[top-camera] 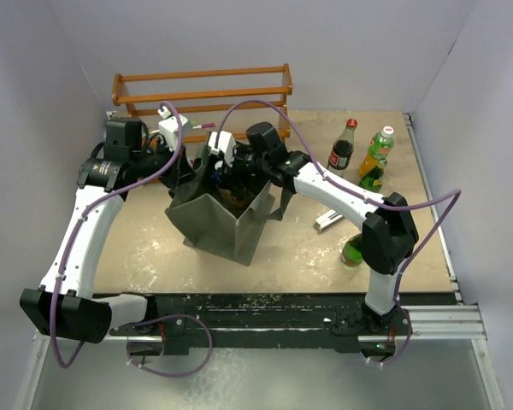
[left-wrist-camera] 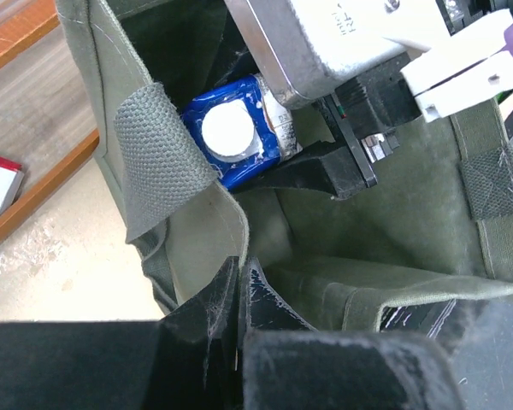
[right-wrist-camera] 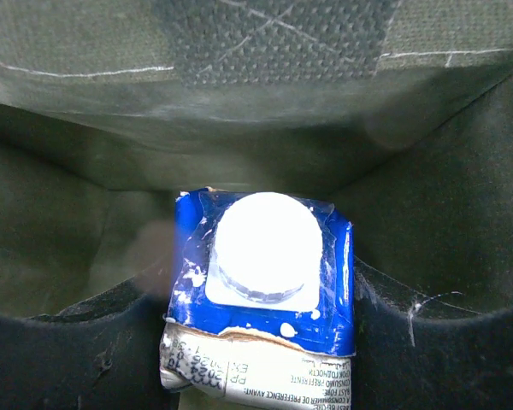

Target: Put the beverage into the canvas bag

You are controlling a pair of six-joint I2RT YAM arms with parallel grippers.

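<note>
The canvas bag [top-camera: 214,226] is a grey-green tote standing open at mid-table. In the left wrist view my left gripper [left-wrist-camera: 238,282] is shut on the rim of the bag [left-wrist-camera: 393,231], its jaws pinching the fabric edge. My right gripper [top-camera: 235,184] reaches down into the bag's mouth. The beverage [right-wrist-camera: 265,248] is a blue carton with a white round cap, and it sits between the right gripper's [right-wrist-camera: 261,342] two black fingers, inside the bag's [right-wrist-camera: 239,128] walls. From the left wrist, the carton [left-wrist-camera: 231,132] shows below the rim, with a right finger [left-wrist-camera: 325,166] against it.
A wooden rack [top-camera: 203,90] stands at the back. A dark cola bottle [top-camera: 343,147] and a green bottle [top-camera: 374,158] stand at the back right. Another green bottle [top-camera: 352,252] is beside the right arm, and a small white object [top-camera: 328,220] lies near it.
</note>
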